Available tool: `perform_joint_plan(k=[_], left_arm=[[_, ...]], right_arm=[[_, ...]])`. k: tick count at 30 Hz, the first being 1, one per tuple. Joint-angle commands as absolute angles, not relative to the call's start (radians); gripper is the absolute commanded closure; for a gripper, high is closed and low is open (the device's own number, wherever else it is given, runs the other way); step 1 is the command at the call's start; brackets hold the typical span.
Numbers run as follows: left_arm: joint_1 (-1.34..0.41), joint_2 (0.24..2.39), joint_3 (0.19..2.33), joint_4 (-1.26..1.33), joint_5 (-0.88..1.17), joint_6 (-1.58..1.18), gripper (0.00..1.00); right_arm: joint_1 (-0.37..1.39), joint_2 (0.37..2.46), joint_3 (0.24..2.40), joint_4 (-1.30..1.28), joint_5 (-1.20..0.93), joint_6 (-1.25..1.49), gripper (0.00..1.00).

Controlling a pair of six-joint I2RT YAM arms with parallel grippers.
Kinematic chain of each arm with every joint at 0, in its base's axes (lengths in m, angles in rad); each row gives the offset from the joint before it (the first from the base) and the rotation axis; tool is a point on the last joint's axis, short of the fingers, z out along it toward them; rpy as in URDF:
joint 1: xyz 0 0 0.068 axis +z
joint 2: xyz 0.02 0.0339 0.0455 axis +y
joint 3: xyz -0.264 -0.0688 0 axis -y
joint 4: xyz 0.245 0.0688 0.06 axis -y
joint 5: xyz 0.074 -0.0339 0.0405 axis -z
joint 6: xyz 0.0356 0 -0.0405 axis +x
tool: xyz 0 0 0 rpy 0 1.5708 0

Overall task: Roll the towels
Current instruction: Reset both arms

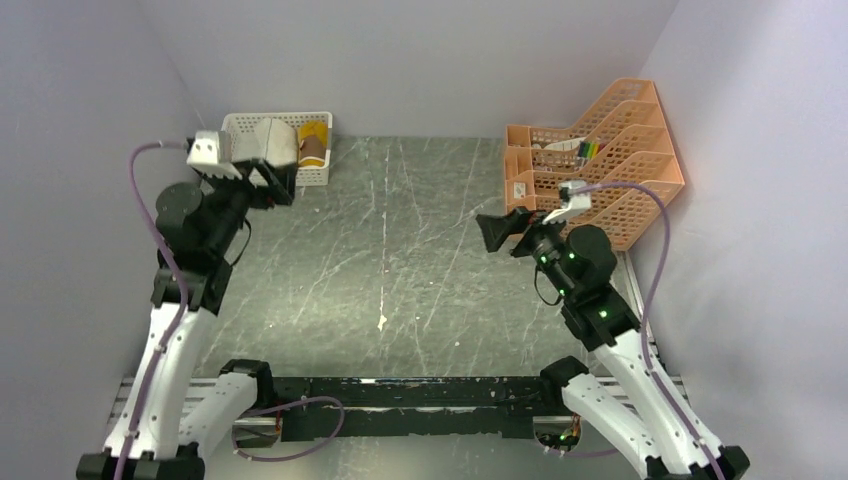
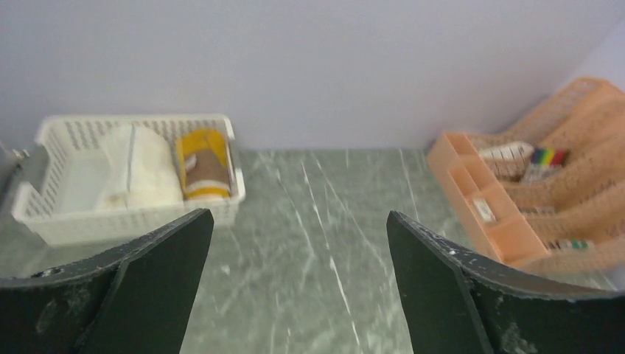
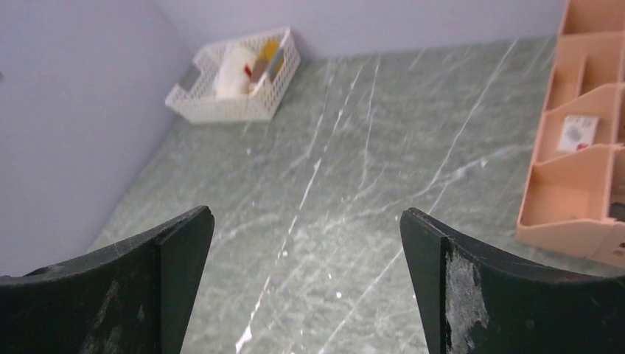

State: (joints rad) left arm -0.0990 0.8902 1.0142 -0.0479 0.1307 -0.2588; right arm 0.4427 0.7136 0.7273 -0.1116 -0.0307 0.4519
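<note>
Both towels are rolled and lie side by side in the white lattice basket (image 1: 240,122) at the back left. The cream towel (image 1: 268,140) is on the left and the mustard-yellow and brown towel (image 1: 313,146) on the right. In the left wrist view the cream towel (image 2: 140,168) and the yellow towel (image 2: 203,164) fill the right part of the basket (image 2: 74,225). My left gripper (image 1: 277,186) is open and empty, just in front of the basket. My right gripper (image 1: 497,232) is open and empty above the table's right half. It sees the basket (image 3: 221,110) far off.
An orange lattice desk organizer (image 1: 600,160) with small items stands at the back right, close behind my right gripper; it also shows in the left wrist view (image 2: 508,221) and the right wrist view (image 3: 582,147). Grey walls close in the dark marbled table (image 1: 400,260) on three sides.
</note>
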Motion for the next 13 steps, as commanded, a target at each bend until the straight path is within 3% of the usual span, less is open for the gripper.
perform_joint_plan(k=[1,13], left_arm=[[-0.115,0.774,0.856,-0.185,0.237,-0.302,0.00],[-0.114,0.668,0.833,-0.325,0.240,-0.218,0.00]], right_arm=[[0.446,0.643,0.778,-0.139,0.118,0.464,0.00],[0.447,0.657,0.775,-0.141,0.122,0.434,0.00]])
